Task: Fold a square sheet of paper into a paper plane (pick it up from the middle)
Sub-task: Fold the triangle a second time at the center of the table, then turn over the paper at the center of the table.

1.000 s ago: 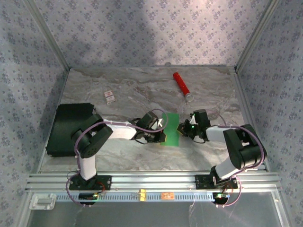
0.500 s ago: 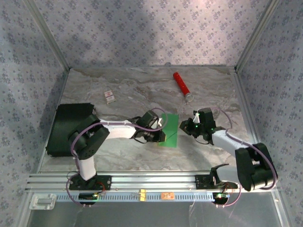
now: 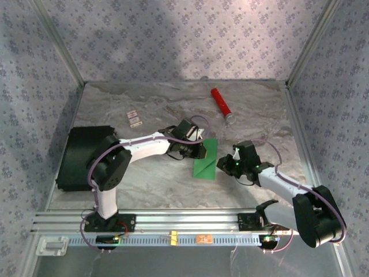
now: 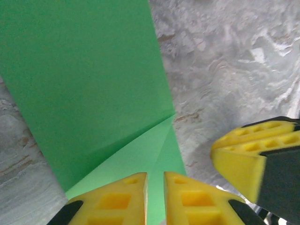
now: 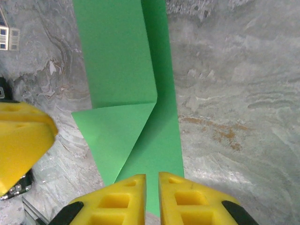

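**Both claws low at the green paper, fingers barely apart**

Closest in, I see the left claw (image 4: 155, 177) sitting low over the table (image 3: 150, 184). Its two yellow fingers are parted by a thin slit and grip nothing. Green shows through the gap from the sheet lying under the tips. The right claw (image 5: 152, 178) looks the same: fingers a narrow slit apart, nothing clamped, tips over the sheet's edge.

The paper (image 3: 206, 161) lies flat on the marble between the two claws, with the left claw at its left edge and the right claw at its right edge. It is folded into a long strip with one corner turned in as a triangular flap. From the left wrist, that flap lies just ahead of the fingertips. One finger of the right claw sits off to the right, on bare marble. From the right wrist, the flap is ahead and to the left of the tips, and a lengthwise fold runs straight away from them.

Further out, a flat black box (image 3: 83, 156) lies well to the left of the left claw. A small white card (image 3: 134, 118) lies beyond that claw, to its left. Farthest of all, a red cylinder (image 3: 220, 104) lies beyond the right claw, well apart from the paper.
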### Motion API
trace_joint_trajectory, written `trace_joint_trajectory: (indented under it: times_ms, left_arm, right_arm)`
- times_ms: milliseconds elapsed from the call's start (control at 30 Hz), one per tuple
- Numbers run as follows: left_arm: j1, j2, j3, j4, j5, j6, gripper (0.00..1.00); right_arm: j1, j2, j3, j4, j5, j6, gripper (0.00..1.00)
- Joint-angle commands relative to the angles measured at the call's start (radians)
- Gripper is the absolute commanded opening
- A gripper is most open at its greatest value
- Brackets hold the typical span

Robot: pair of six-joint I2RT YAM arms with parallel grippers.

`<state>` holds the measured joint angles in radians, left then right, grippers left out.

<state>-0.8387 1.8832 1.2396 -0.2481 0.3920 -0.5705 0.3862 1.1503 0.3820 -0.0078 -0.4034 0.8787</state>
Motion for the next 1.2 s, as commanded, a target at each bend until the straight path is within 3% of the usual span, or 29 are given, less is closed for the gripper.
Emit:
trace_joint_trajectory:
  times_ms: [0,533,767,1167]
  left_arm:
    - [-0.003,0.038,0.024,-0.087,-0.005,0.053,0.15]
    - [-0.006,0.077,-0.061,-0.056,-0.015,0.054,0.12]
    - [-0.012,0.06,-0.1,-0.02,-0.008,0.026,0.12]
    - [-0.017,0.045,-0.125,0.003,-0.011,0.001,0.12]
  right_arm:
    - [0.024,-0.001,0.003,-0.01,0.02,0.024,0.16]
    - [0.127,0.083,0.05,-0.034,0.055,0.092,0.24]
    - [0.145,0.104,0.058,-0.056,0.08,0.111,0.33]
    - [0.167,0.115,0.07,-0.075,0.094,0.12,0.36]
